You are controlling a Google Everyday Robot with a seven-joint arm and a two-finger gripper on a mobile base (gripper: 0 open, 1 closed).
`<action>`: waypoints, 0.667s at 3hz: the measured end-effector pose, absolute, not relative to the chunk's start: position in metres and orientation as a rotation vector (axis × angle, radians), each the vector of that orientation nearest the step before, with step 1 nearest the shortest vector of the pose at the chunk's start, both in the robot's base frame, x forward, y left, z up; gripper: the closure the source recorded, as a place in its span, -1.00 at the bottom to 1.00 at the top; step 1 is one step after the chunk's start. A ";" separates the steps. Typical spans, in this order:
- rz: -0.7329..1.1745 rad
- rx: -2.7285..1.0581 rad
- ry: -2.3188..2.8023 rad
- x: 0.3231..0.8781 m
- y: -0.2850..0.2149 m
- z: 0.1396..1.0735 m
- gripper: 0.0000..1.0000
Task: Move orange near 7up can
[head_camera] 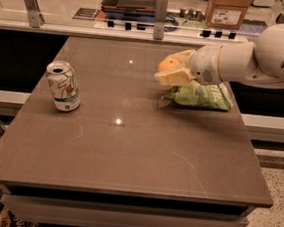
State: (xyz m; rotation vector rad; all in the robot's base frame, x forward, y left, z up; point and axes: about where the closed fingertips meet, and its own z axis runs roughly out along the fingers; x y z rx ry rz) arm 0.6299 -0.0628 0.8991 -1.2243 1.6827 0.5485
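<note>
One orange (169, 64), likely firm, smooth and roll-prone, is clamped across its middle in the tool (172, 74), above the bench (128, 154), well apart from the can (63, 86).

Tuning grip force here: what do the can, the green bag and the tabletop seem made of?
The 7up can looks like thin aluminium: silver rim, glossy printed wall. The green bag is probably plastic film, creased and shiny. The table is smooth brown laminate or stone, unclear which; it mirrors lights. The hand, above the table beside the green bag, grips the orange.
</note>
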 end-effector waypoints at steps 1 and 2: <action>0.559 -1.267 1.675 0.612 -0.034 0.894 1.00; 0.583 -1.305 1.676 0.599 -0.005 0.889 1.00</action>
